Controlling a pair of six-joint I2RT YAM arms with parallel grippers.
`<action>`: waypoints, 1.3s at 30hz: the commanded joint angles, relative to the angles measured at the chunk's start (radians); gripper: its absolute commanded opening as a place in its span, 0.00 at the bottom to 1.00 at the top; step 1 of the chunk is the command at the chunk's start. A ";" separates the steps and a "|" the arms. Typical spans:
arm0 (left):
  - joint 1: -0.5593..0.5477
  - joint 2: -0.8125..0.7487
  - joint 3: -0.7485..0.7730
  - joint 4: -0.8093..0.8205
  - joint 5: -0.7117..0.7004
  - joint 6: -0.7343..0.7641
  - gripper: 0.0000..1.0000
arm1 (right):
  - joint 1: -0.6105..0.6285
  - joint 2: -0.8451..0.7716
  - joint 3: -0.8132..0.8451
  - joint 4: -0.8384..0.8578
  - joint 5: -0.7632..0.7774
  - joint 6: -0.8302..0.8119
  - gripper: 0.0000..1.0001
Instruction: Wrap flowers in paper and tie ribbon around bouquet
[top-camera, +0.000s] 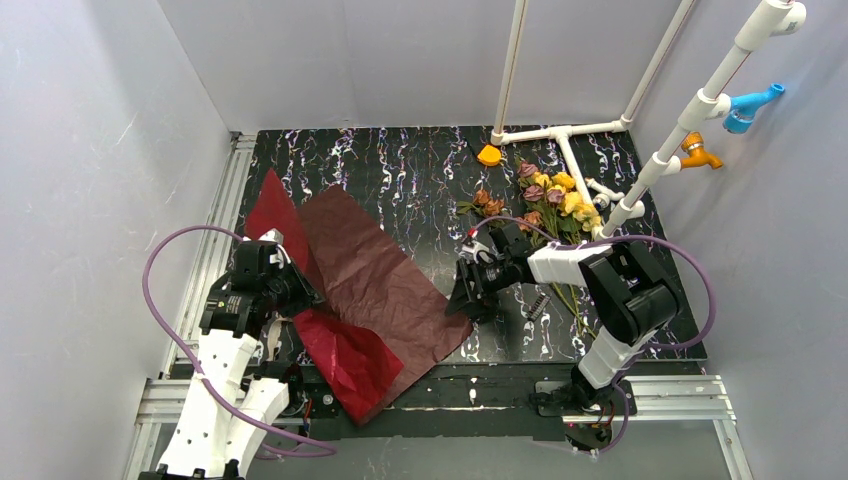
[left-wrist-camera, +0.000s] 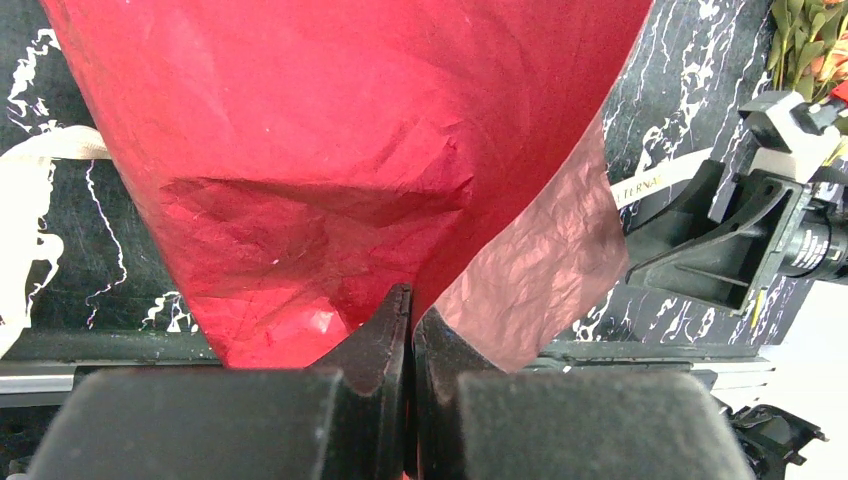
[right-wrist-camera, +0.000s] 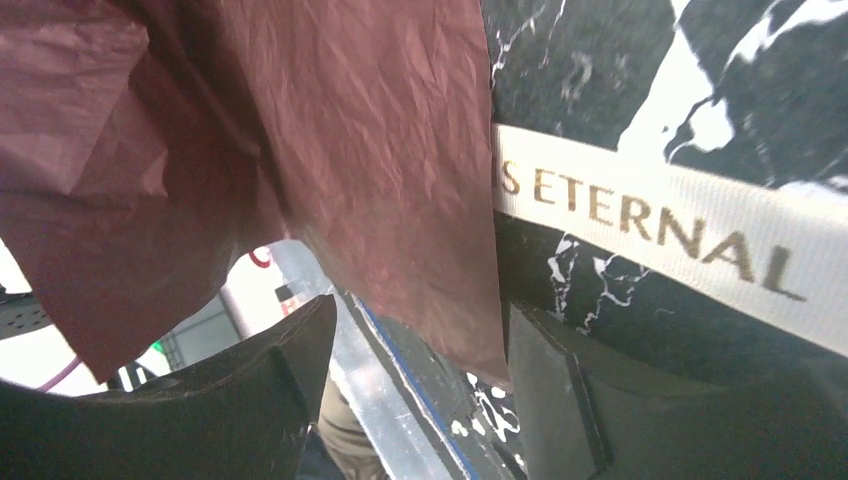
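Observation:
The paper (top-camera: 370, 270) lies crinkled on the black marble table, dull maroon side up, with a bright red fold at its near left. My left gripper (left-wrist-camera: 412, 305) is shut on the paper (left-wrist-camera: 330, 150), pinching a red fold and lifting it. At the sheet's right edge my right gripper (top-camera: 465, 295) stands open, and a maroon corner of the paper (right-wrist-camera: 350, 130) hangs between its jaws (right-wrist-camera: 418, 320). The cream ribbon (right-wrist-camera: 680, 225), printed with gold letters, lies flat on the table and runs under the sheet. The flowers (top-camera: 552, 195) lie at the back right, apart from the paper.
An orange cap (top-camera: 489, 155) sits near the back wall. A white pipe frame (top-camera: 560, 132) stands at the back right, beside the flowers. A small dark object (top-camera: 537, 305) lies right of my right gripper. Metal rails (top-camera: 470, 395) edge the table's near side.

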 joint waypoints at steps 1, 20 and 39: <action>-0.001 -0.004 0.026 -0.028 -0.020 0.006 0.00 | 0.017 0.048 -0.074 0.030 0.029 0.006 0.70; -0.001 0.000 0.025 -0.024 -0.023 0.005 0.00 | 0.073 0.084 -0.129 0.356 -0.009 0.200 0.54; -0.001 -0.015 0.216 -0.013 0.076 0.077 0.00 | 0.121 -0.145 0.363 -0.314 0.452 0.030 0.01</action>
